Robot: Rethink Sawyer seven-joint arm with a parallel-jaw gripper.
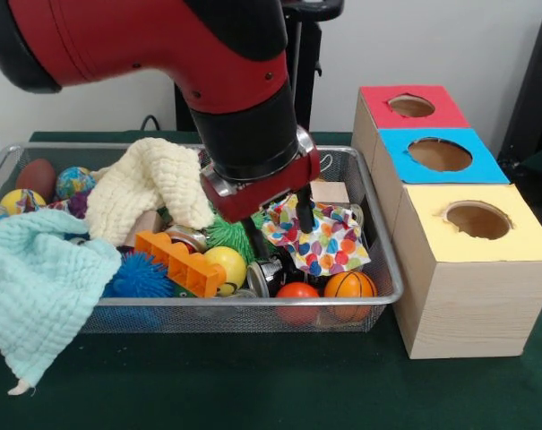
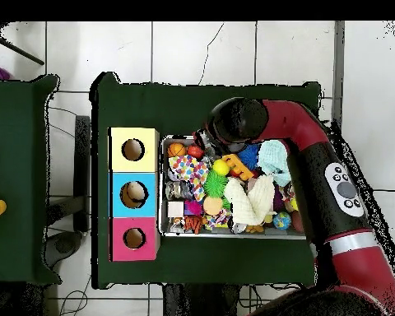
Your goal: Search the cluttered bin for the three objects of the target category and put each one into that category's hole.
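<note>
The cluttered bin [image 1: 381, 235] is a silver wire mesh basket full of toys and cloths; it also shows in the overhead view [image 2: 234, 236]. My gripper [image 1: 278, 229] hangs from the red arm above the bin, right of centre. Its black fingers [image 1: 304, 213] are spread and hold nothing. They sit between a green spiky ball [image 1: 227, 235] and a cloth with coloured dots [image 1: 322, 242]. Three wooden boxes with round holes stand beside the bin: red top [image 1: 412, 90], blue top [image 1: 441, 172], yellow top [image 1: 477, 246]. In the overhead view the arm [image 2: 316, 156] hides the gripper.
In the bin lie a cream cloth [image 1: 150, 184], a pale teal cloth [image 1: 38, 287] draped over the front rim, an orange brick [image 1: 176, 262], a yellow ball [image 1: 227, 264], a blue spiky ball [image 1: 141, 278], an orange ball [image 1: 297, 292], a small basketball [image 1: 349, 286] and a wooden block [image 1: 330, 192].
</note>
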